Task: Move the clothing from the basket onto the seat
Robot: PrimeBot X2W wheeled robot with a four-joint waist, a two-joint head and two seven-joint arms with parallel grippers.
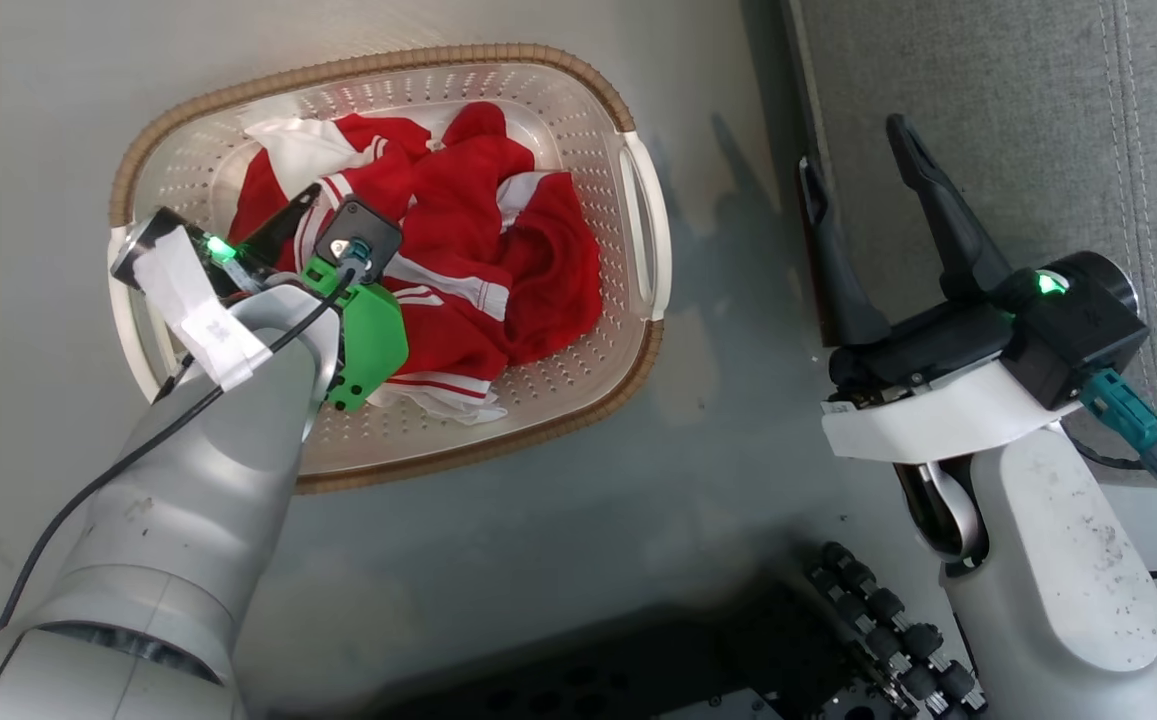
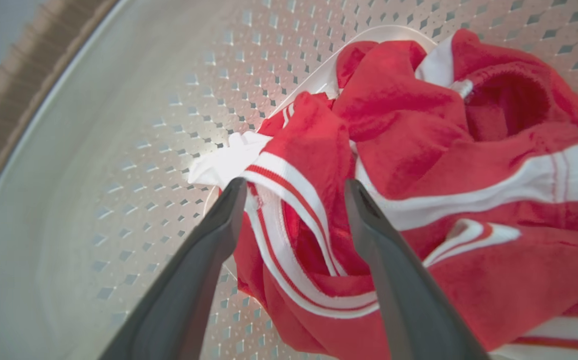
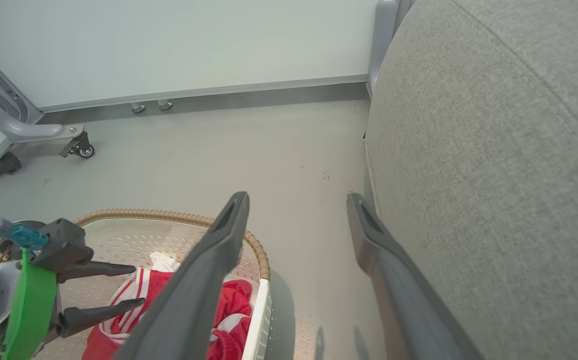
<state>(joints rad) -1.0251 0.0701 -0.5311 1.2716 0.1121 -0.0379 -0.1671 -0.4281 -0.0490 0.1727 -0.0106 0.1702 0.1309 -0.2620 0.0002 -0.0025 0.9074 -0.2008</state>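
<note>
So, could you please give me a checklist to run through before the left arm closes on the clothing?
1. Left gripper open: ok.
2. Striped fold of the clothing between its fingers: ok.
3. Fingers free of the basket floor: cannot tell.
4. One garment only in the grasp: cannot tell.
5. Right gripper open, holding nothing: ok.
6. Seat close by on the right: ok.

One basket [image 1: 578, 110], with two white side handles [image 1: 644, 225]. In it lies one crumpled heap of red-and-white clothing [image 1: 468, 240]; how many garments make it up cannot be told. One grey seat [image 1: 1018, 120]. Two grippers, the left gripper [image 2: 294, 186] and the right gripper [image 1: 854, 145], each with two dark fingers [image 1: 948, 225].
</note>
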